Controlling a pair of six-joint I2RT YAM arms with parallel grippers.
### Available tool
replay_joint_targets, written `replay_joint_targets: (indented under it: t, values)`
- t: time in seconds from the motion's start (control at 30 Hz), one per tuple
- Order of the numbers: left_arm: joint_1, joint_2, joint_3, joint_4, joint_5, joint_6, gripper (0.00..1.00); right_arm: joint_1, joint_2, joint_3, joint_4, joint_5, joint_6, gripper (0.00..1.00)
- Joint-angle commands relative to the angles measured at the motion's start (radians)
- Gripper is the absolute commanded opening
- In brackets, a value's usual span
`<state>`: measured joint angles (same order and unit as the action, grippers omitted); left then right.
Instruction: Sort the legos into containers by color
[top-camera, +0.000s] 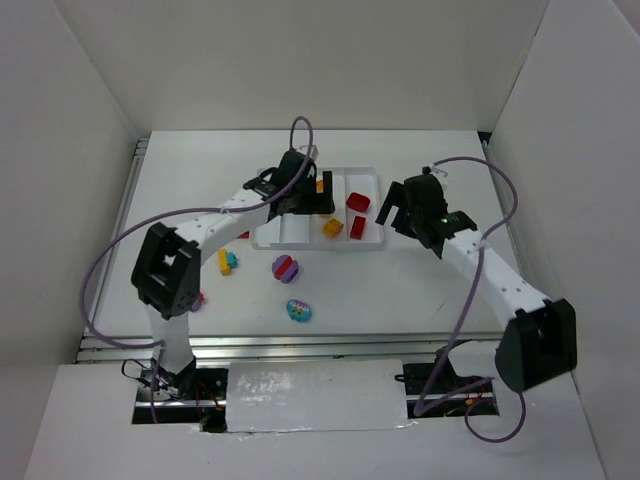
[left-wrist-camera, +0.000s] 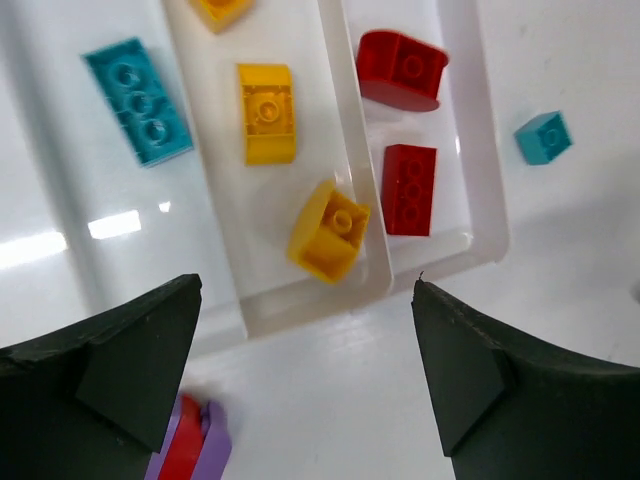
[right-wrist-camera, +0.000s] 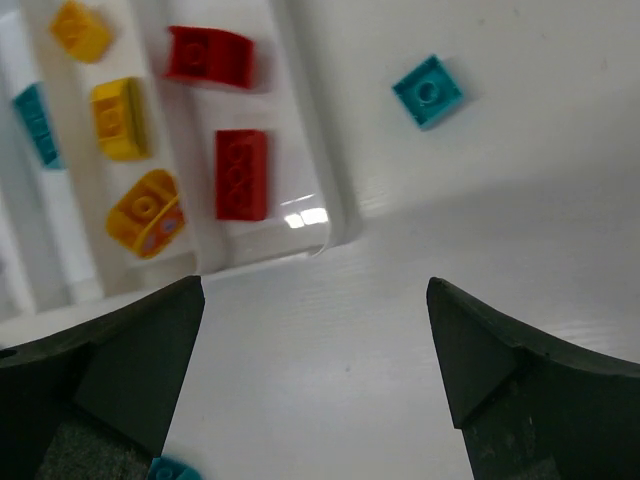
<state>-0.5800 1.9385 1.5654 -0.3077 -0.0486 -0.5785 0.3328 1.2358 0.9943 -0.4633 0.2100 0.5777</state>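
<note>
The white tray (top-camera: 300, 243) lies at mid-table. In the left wrist view its right-hand container holds two red legos (left-wrist-camera: 409, 189), the one beside it yellow legos (left-wrist-camera: 268, 113), and a third a teal brick (left-wrist-camera: 138, 100). My left gripper (left-wrist-camera: 305, 370) hangs open and empty over the tray. My right gripper (top-camera: 400, 212) is open and empty just right of the tray (right-wrist-camera: 310, 130). A small teal lego (right-wrist-camera: 429, 90) lies on the table beyond it. A purple-and-red round lego (top-camera: 285, 268) sits in front of the tray.
Loose on the table left and front of the tray are a yellow-and-teal piece (top-camera: 227, 262), a teal multicoloured round piece (top-camera: 299, 310), a red brick (top-camera: 243, 235) and a purple piece (top-camera: 197, 300) by the left arm. White walls enclose the table.
</note>
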Motion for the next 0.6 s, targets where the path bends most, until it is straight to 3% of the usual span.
replay_joint_targets:
  t: [0.0, 0.3, 0.57]
  values:
    - [0.008, -0.258, -0.036, -0.033, -0.115, -0.010, 0.99, -0.064, 0.181, 0.050, 0.002, 0.091, 0.083, 1.00]
    - [-0.003, -0.816, -0.343, -0.175, -0.201, -0.029, 0.99, -0.149, 0.603, 0.320, -0.077, 0.169, 0.157, 1.00]
    - [-0.009, -1.073, -0.439, -0.353, -0.186, 0.038, 1.00, -0.196, 0.732, 0.453, -0.107, 0.114, 0.133, 0.98]
